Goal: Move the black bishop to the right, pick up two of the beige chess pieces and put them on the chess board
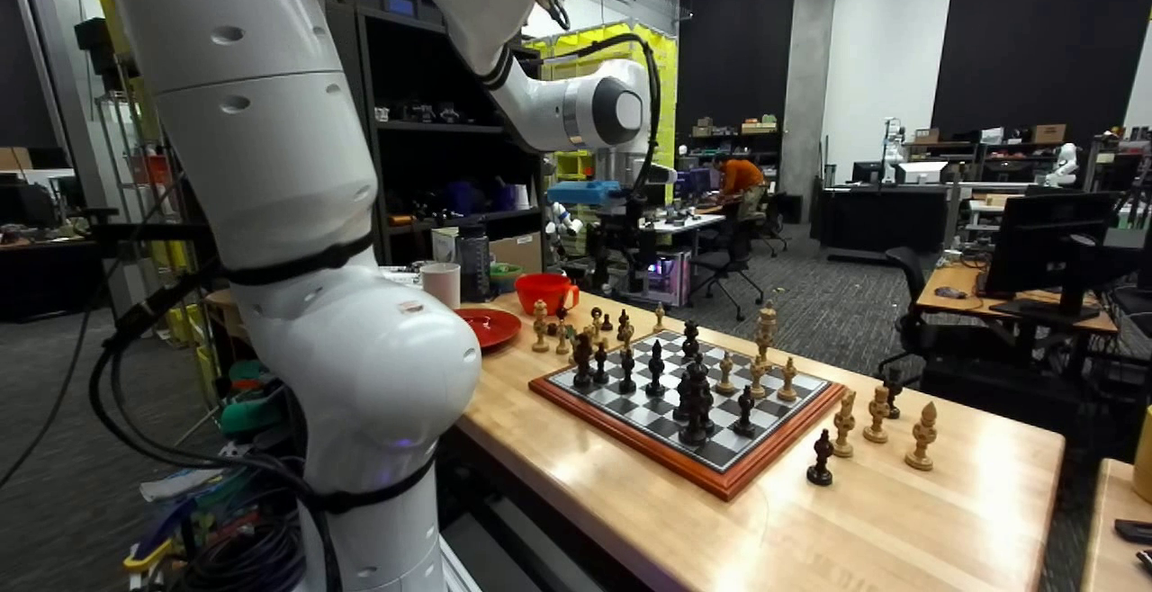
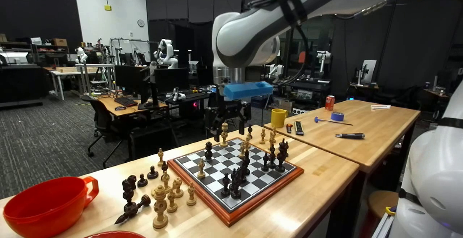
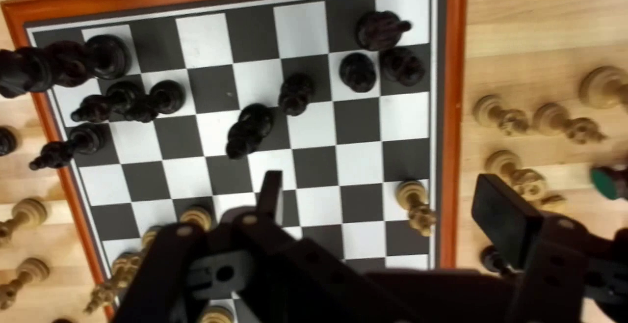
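Note:
The chess board (image 1: pixel 720 484) lies on the wooden table with black and beige pieces on it; it shows in both exterior views (image 2: pixel 231 217) and in the wrist view (image 3: pixel 456 117). My gripper (image 2: pixel 229 132) is open and empty above the board. In the wrist view its fingers (image 3: pixel 380 181) are wide apart, with a beige piece (image 3: pixel 416 207) on the board seen between them. More beige pieces stand off the board, such as one (image 1: pixel 924 436) at its side and one (image 2: pixel 160 207) near the red bowl. Several black pieces (image 3: pixel 250 131) stand on the board; which is the bishop I cannot tell.
A red handled bowl (image 2: pixel 47 205) and a red plate (image 1: pixel 490 328) stand at one table end. A toppled black piece (image 2: pixel 132 211) lies near the bowl. A black piece (image 1: pixel 820 457) stands beside the board. A second table holds a yellow mug (image 2: pixel 278 118).

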`<state>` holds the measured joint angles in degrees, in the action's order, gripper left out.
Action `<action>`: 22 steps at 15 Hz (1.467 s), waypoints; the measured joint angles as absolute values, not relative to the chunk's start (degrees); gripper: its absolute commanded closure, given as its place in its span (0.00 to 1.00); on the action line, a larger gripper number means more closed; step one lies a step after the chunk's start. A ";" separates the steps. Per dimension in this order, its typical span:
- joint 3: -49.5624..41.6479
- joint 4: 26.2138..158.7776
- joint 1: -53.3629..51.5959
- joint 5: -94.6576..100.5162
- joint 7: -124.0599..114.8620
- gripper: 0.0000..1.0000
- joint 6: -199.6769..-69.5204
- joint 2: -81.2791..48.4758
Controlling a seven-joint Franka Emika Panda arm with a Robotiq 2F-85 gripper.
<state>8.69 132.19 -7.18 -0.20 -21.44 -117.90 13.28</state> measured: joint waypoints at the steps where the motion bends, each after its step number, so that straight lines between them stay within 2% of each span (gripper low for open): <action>1: 9.61 131.81 -8.27 -1.10 -20.44 0.00 -116.88 14.32; 7: 15.75 131.05 -13.87 -3.51 -17.37 0.00 -114.50 15.75; 13: 20.78 128.86 -16.51 -3.39 -17.37 0.00 -115.63 11.15; 22: 21.16 120.87 -17.28 0.14 -17.93 0.00 -119.00 -1.11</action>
<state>21.16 120.87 -17.28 0.14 -17.93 -119.00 -1.11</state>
